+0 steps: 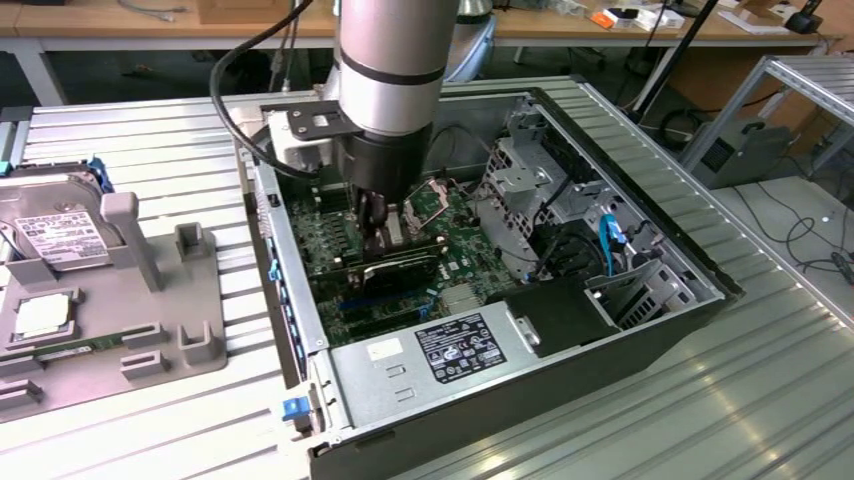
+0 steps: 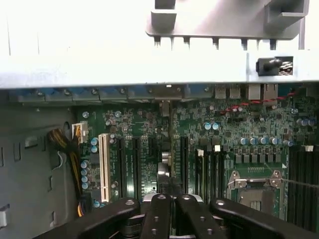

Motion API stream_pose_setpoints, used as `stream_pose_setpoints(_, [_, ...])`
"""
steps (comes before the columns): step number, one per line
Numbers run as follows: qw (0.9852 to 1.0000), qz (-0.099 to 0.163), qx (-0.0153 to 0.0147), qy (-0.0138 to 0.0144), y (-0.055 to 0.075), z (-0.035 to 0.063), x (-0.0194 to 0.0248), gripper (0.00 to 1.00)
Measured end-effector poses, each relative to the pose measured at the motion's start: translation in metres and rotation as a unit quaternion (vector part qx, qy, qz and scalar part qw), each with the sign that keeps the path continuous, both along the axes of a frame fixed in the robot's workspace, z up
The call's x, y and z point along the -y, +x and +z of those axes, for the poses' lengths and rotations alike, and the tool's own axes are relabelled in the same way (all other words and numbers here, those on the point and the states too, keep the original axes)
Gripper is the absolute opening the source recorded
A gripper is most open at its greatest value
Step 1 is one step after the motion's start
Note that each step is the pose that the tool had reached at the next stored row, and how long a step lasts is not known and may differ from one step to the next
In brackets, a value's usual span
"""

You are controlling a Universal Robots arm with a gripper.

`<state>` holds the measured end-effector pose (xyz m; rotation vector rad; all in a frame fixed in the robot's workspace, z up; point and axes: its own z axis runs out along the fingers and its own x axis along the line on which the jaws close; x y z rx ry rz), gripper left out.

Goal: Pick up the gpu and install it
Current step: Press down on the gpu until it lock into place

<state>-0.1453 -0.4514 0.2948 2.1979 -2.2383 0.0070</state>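
The gpu (image 1: 395, 268) stands on edge in a slot of the green motherboard (image 1: 320, 235) inside the open computer case (image 1: 667, 300). Its black face is toward the exterior view's front. My gripper (image 1: 374, 232) reaches straight down into the case and sits right on the card's top edge. In the wrist view the gpu (image 2: 170, 144) shows edge-on as a thin line running away from my gripper (image 2: 169, 201). The black fingers (image 2: 158, 214) are drawn together over that edge. I cannot tell whether they pinch the card or only rest on it.
A grey fixture (image 1: 147, 330) at the exterior view's left holds a silver hard drive (image 1: 54, 240). Inside the case are the power supply (image 1: 454, 345), a metal drive cage (image 1: 534, 190) and blue cables (image 1: 611, 240). A white slot (image 2: 103, 167) and the processor socket (image 2: 256, 184) flank the card.
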Motion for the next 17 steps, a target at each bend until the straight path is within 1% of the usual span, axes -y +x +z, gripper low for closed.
stream_pose_setpoints(3, [1.0, 0.0, 0.0, 0.0, -0.005, -0.0083, 0.0, 0.11])
stream_pose_setpoints(6, [1.0, 0.0, -0.0004, -0.0006, -0.006, -0.0203, 0.0001, 0.11])
stream_pose_setpoints(8, [1.0, 0.0, -0.0003, -0.0005, -0.007, -0.0247, 0.0001, 0.11])
stream_pose_setpoints(11, [1.0, 0.0, 0.0, 0.0006, -0.009, -0.0253, 0.0004, 0.11])
stream_pose_setpoints(12, [1.0, 0.0, 0.0006, 0.0011, -0.009, -0.0235, 0.0003, 0.11])
stream_pose_setpoints(13, [1.0, 0.0, 0.0019, 0.0022, -0.009, -0.0184, 0.0002, 0.11])
stream_pose_setpoints(14, [1.0, 0.0, 0.001, 0.0009, -0.009, -0.0119, 0.0004, 0.11])
stream_pose_setpoints(16, [1.0, 0.0, 0.001, 0.0009, -0.009, -0.0083, 0.0004, 0.11])
stream_pose_setpoints(17, [1.0, 0.0, 0.001, 0.0011, -0.011, -0.0081, 0.0004, 0.11])
